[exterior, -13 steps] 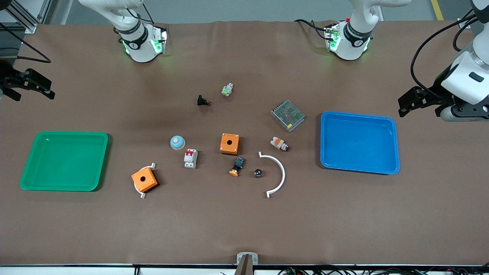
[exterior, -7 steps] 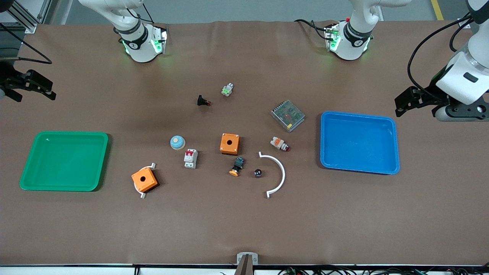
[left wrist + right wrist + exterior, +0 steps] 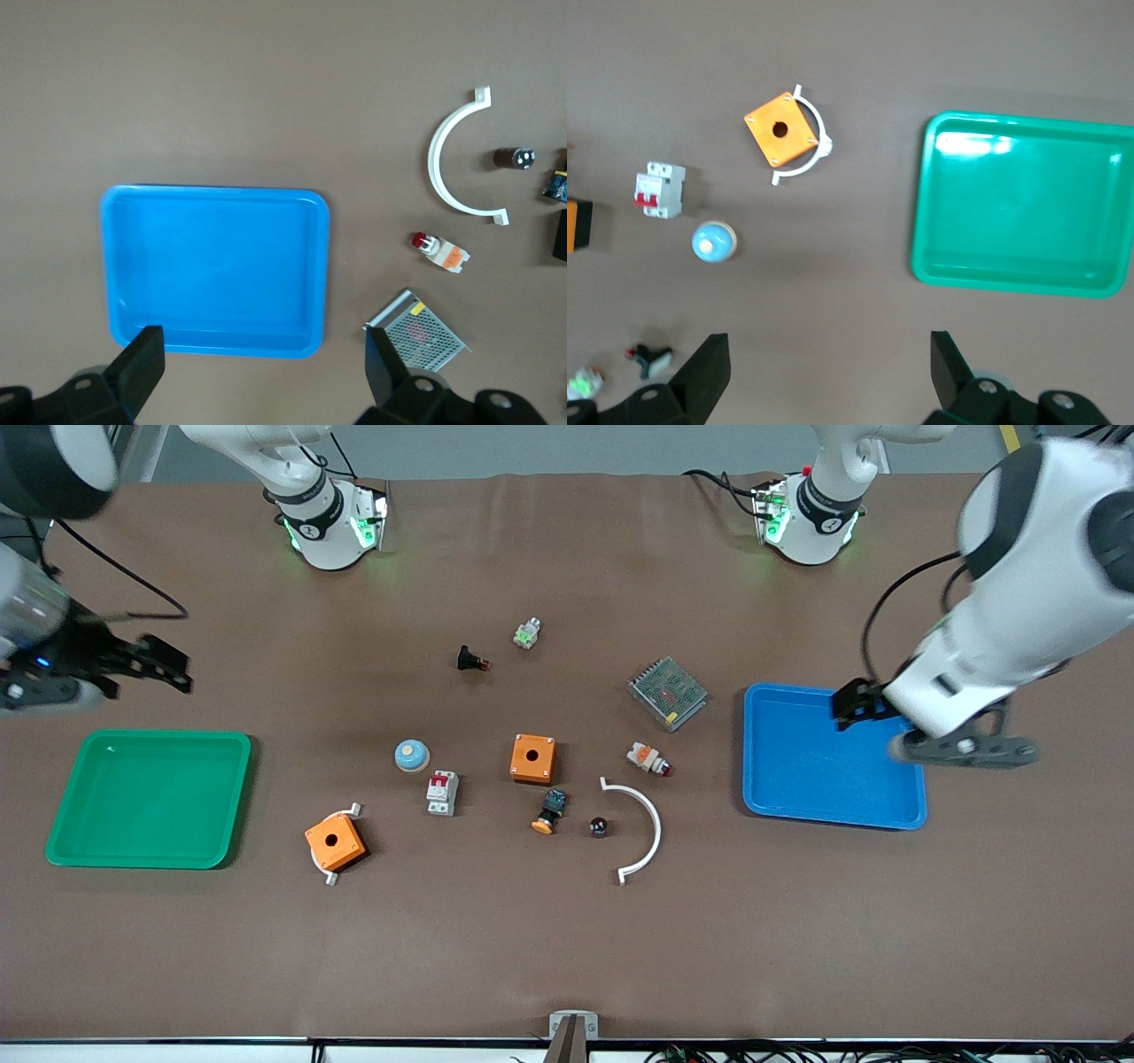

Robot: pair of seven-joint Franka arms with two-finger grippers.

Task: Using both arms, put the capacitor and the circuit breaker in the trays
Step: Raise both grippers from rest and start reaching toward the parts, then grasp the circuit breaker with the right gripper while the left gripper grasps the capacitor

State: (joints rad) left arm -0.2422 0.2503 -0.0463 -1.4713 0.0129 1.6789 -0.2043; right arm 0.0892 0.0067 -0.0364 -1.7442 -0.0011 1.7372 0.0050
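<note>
— How are the arms sitting?

— I'm seeing the left gripper point(image 3: 850, 707) hanging wide open and empty over the blue tray point(image 3: 824, 815); the right gripper point(image 3: 164, 664), also spread and empty, is hanging over bare tabletop point(image 3: 567, 957) above the green tray point(image 3: 142, 859) — its arm cut off at the edge.

— The parts?

— The capacitor point(image 3: 599, 827) is lying inside the white arc point(image 3: 651, 833); the circuit breaker point(image 3: 442, 792) is sitting just nearer than the blue dome point(image 3: 412, 755).

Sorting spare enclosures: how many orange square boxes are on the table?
2: one orange box mid-table beside the circuit breaker; another nearer the camera, toward the green tray.
</note>
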